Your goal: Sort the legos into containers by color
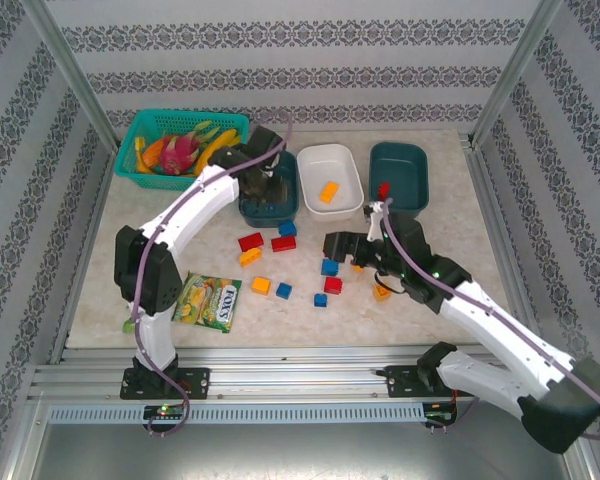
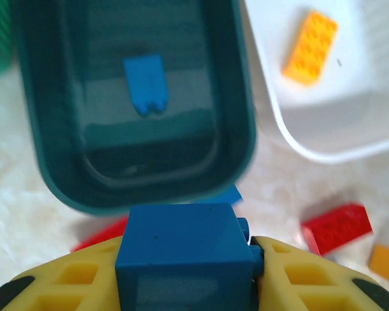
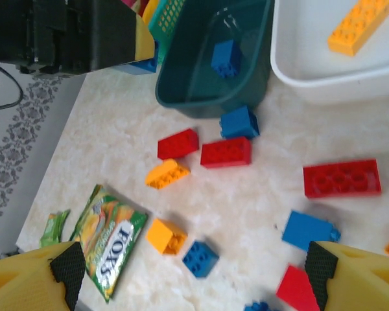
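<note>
My left gripper [image 2: 188, 249] is shut on a blue lego [image 2: 181, 243], held just short of the near rim of the left dark teal container [image 2: 45, 162], and reaches that tub from the left [image 1: 267, 186]. One blue lego [image 2: 146, 83] lies inside. The white container [image 1: 352, 190] holds an orange lego [image 1: 328, 192]. A red lego [image 1: 384, 188] shows at the right teal container [image 1: 405, 160]. My right gripper [image 3: 194, 278] hangs open over loose legos on the table: blue [image 3: 201, 258], orange [image 3: 166, 235], red [image 3: 225, 152].
A green-yellow candy packet [image 1: 208, 302] lies near the front left. The green lattice basket [image 1: 140, 135] with toy fruit stands at the back left. Metal frame posts and patterned walls close in the table on three sides.
</note>
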Motion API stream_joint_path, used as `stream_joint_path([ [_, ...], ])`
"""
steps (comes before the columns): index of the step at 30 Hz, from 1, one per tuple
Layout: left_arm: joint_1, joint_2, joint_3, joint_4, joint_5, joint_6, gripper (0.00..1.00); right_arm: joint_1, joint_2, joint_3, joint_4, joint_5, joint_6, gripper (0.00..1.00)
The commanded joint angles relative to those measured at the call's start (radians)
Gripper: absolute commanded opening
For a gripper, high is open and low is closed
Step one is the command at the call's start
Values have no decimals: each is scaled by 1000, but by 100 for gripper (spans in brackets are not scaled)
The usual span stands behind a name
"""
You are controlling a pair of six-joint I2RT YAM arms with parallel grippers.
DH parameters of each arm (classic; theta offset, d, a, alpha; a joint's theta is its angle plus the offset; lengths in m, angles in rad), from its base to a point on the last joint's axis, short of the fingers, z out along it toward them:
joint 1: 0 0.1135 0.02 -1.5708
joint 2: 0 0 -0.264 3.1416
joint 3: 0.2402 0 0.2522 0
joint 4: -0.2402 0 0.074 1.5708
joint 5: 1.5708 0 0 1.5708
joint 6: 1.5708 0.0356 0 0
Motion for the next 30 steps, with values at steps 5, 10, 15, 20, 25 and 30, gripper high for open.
stream_joint_path([
  [5, 56, 236, 179, -138, -39, 87, 40, -19, 206, 217, 2, 50, -54, 90],
  [10, 62, 338, 245, -169, -66, 83, 40, -42, 244, 247, -8, 38, -41, 90],
  [15, 64, 388, 265, -177, -92, 68, 43, -59, 244, 225, -2, 26, -27, 90],
  [20, 70, 438, 278, -171, -69, 55, 53, -67, 241, 213, -5, 22, -20, 90],
  [25, 75, 455, 301, -176, -48, 46, 58, -84, 238, 210, -30, 28, -13, 90],
  [30, 74, 428, 334, -188, -54, 51, 62, -103, 228, 219, -57, 34, -22, 90],
])
